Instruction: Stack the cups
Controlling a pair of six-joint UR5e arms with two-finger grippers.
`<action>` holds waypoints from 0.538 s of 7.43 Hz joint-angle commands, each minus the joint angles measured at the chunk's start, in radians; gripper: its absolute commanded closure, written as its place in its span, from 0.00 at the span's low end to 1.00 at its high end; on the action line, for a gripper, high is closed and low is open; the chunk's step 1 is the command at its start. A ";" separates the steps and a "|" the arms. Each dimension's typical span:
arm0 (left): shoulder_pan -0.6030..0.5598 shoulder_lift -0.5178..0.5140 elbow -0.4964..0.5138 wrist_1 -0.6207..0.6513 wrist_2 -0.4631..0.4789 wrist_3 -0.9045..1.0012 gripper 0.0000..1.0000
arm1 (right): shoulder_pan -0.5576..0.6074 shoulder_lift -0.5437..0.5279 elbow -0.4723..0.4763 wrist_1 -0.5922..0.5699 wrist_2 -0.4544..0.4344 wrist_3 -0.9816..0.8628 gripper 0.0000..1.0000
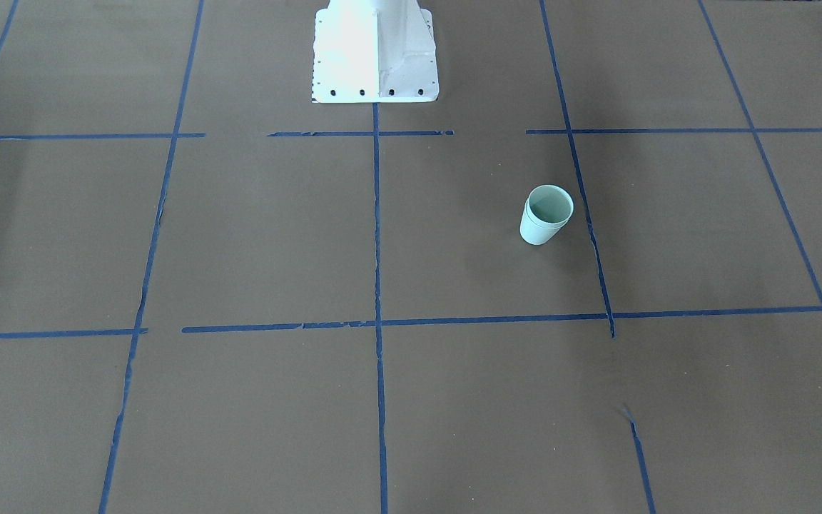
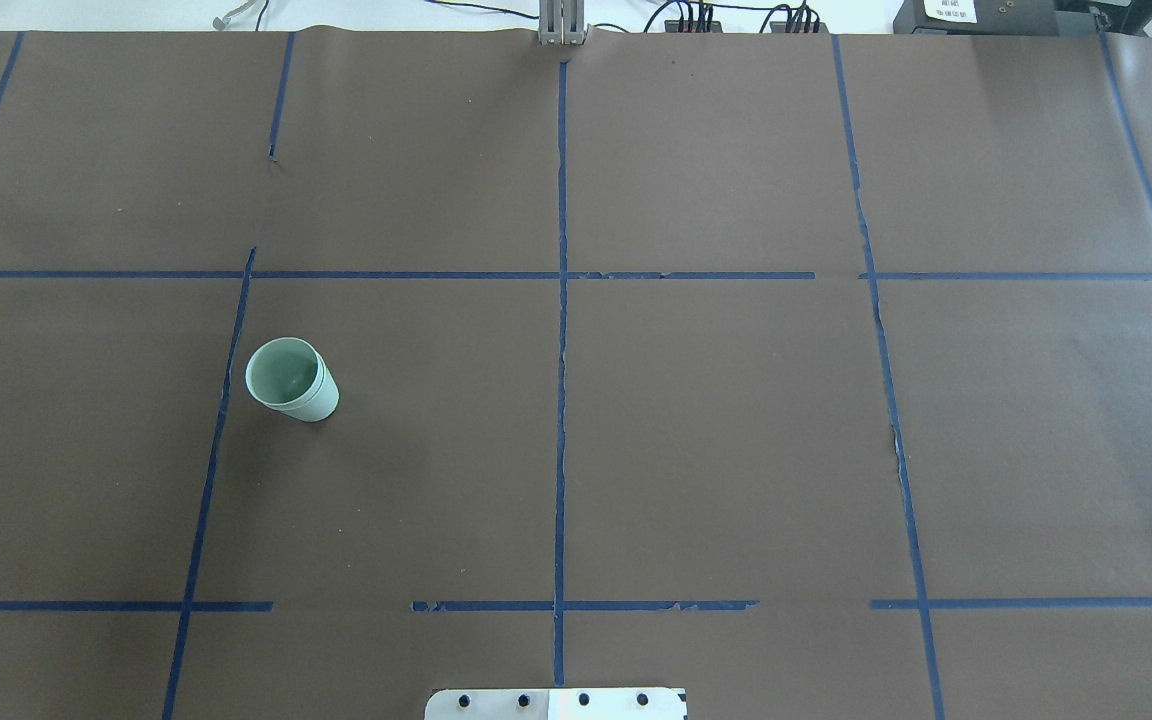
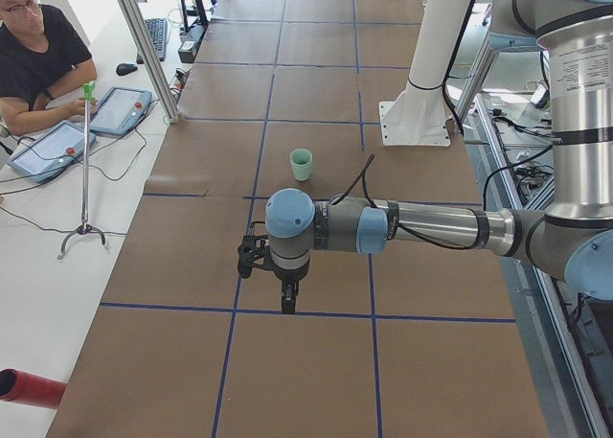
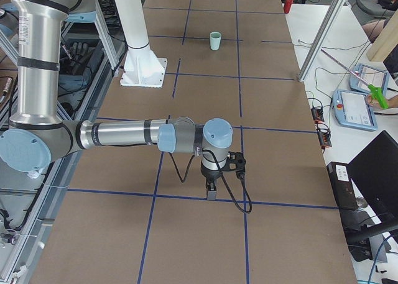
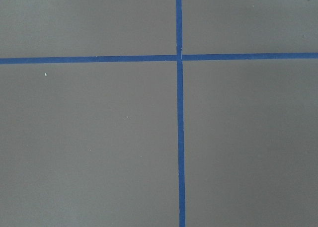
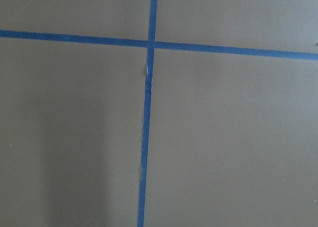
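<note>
The left end effector (image 3: 287,302) hangs over the brown tabletop (image 3: 316,380), well apart from the white pedestal (image 3: 417,122); I cannot tell whether it is clenched or released. The same is true of the right end effector (image 4: 212,192). Farther on, the cups (image 3: 302,164) stand upright and nested, near the pedestal on the robot's left.

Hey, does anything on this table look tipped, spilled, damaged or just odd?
Nothing serious. The cups stand upright, seemingly nested, with nothing spilled. Only the blue tape grid on the brown paper looks worn: ragged edges and gaps in several lines.
</note>
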 commanded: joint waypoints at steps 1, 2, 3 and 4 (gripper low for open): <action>-0.004 0.025 -0.005 -0.005 -0.003 0.005 0.00 | 0.000 0.000 0.000 0.000 0.000 0.000 0.00; -0.004 0.025 -0.005 -0.006 -0.007 0.005 0.00 | 0.000 0.000 0.000 0.000 0.000 0.000 0.00; -0.004 0.019 -0.001 -0.006 -0.007 0.000 0.00 | 0.000 0.000 0.000 0.000 0.000 0.000 0.00; -0.004 0.010 -0.001 0.001 -0.006 0.000 0.00 | 0.000 0.000 0.000 0.000 0.000 0.000 0.00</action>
